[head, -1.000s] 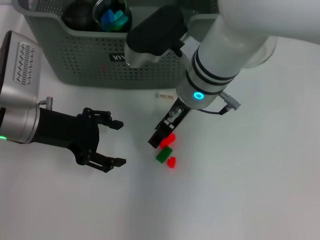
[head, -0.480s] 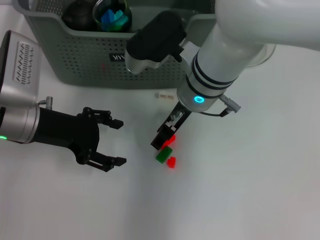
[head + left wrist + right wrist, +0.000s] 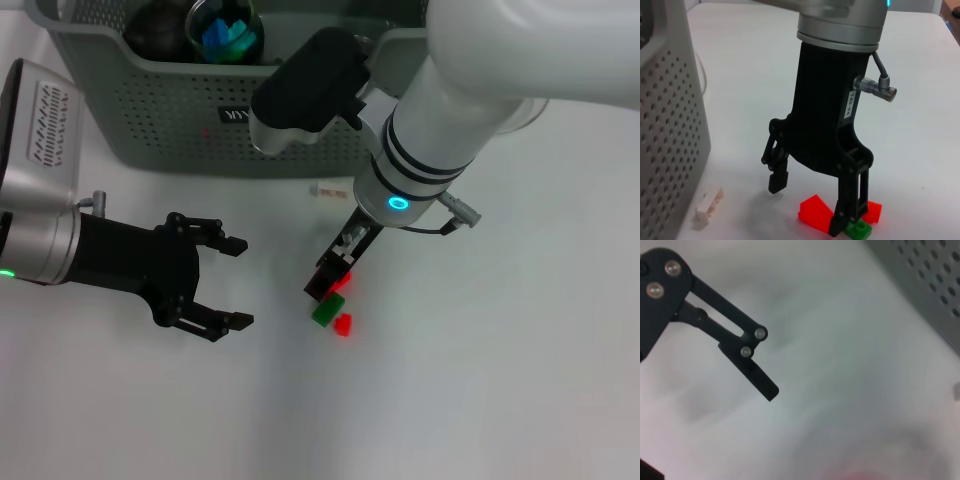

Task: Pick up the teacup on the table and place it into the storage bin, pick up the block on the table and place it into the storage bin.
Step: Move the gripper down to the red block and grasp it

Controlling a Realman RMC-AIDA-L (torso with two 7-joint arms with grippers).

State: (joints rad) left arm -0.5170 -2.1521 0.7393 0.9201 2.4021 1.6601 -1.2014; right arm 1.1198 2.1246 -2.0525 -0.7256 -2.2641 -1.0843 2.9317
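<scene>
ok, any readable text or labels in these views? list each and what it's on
"146-06", roughly; the digits are small: white sticker on the right gripper body, left wrist view.
White lettering on the black label of the storage bin: too blurred to read.
Nothing else legible.

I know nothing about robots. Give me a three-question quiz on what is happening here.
1. True or false: the right tool is open above the red block.
2. Which block lies nearest the storage bin? A) green block B) white block
3. Fill in: the left tool is open and holds ____.

Key: 1 true; 2 B; 3 nothing.
</scene>
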